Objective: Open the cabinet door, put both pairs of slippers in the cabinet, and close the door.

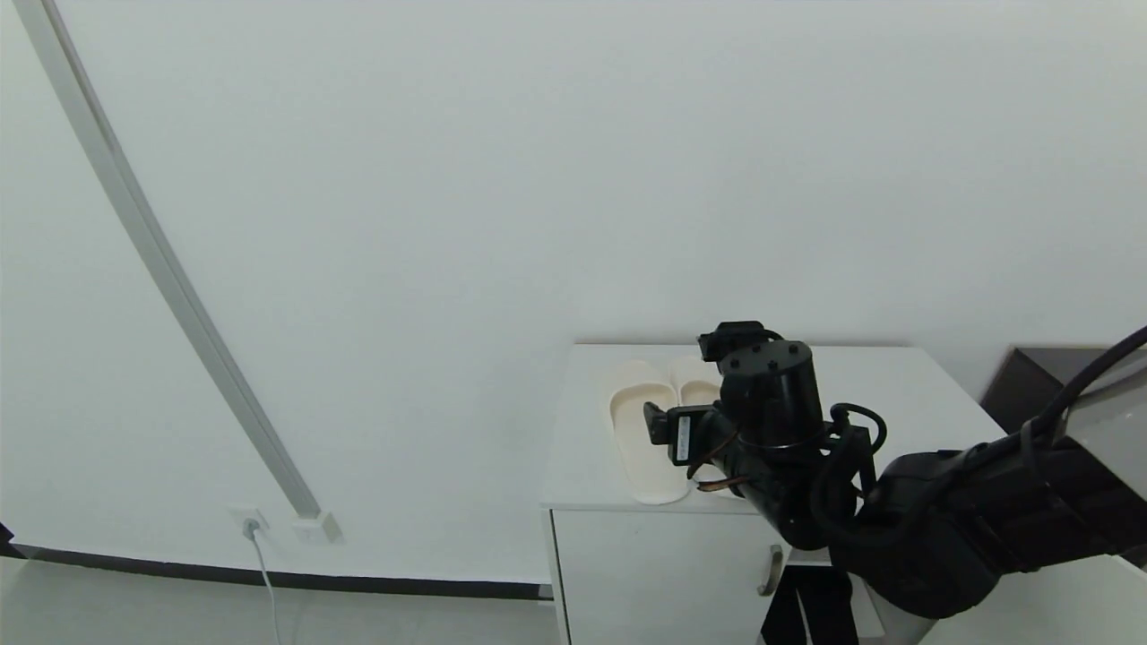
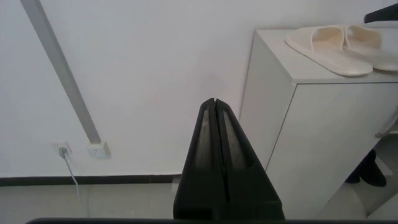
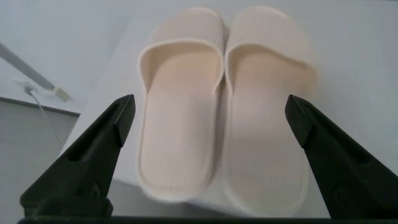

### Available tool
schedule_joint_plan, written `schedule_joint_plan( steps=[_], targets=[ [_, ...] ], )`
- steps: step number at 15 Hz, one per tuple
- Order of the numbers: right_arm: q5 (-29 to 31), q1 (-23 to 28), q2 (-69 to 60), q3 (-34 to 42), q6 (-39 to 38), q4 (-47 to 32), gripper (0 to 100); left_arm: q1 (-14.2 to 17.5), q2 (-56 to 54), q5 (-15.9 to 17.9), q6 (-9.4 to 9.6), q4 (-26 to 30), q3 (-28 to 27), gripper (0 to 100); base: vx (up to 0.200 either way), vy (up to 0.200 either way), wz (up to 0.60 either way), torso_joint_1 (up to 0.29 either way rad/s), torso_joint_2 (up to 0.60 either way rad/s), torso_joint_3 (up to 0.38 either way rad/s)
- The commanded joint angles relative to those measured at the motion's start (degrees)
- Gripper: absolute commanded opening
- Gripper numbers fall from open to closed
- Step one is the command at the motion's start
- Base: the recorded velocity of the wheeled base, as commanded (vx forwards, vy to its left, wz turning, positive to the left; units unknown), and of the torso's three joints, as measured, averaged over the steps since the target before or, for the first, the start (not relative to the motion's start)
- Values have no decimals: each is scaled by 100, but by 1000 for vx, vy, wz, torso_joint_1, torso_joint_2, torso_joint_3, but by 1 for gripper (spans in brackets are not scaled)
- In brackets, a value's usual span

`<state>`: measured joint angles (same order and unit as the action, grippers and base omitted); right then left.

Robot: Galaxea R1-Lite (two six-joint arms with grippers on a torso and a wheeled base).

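A pair of cream slippers (image 1: 647, 430) (image 2: 339, 46) lies side by side on top of the white cabinet (image 1: 582, 466) (image 2: 323, 137). My right gripper (image 3: 211, 115) hovers just above the pair (image 3: 180, 130), open wide, with one finger (image 3: 109, 134) on each outer side and nothing held. In the head view the right arm's wrist (image 1: 771, 394) covers part of the slippers. My left gripper (image 2: 214, 106) is shut on nothing, off to the left of the cabinet. The cabinet door (image 1: 663, 573) has a grey handle (image 1: 771, 569). Dark shapes (image 1: 806, 614) show beside its lower edge.
A white wall stands behind the cabinet. A grey cable duct (image 1: 161, 260) runs slanting down it to a wall socket (image 1: 248, 521) with a plugged cord. A dark piece of furniture (image 1: 1030, 385) stands to the cabinet's right. Bare floor lies left of the cabinet.
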<state>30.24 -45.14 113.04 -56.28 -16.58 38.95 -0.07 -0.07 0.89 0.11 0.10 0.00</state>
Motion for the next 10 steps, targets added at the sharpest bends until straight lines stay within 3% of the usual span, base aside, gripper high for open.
schedule_joint_plan(
  steps=[1,4,10],
  targets=[
    [-10,-3,332,153,14,254,100,-1,7,-1,-2,-1,0,0,0,0,0,0,0,0],
    [-10,14,693,30,41,623,100,-1,7,-1,-2,-1,0,0,0,0,0,0,0,0],
    [-10,243,1378,-638,50,614,100,-1,7,-1,7,-1,0,0,0,0,0,0,0,0]
  ],
)
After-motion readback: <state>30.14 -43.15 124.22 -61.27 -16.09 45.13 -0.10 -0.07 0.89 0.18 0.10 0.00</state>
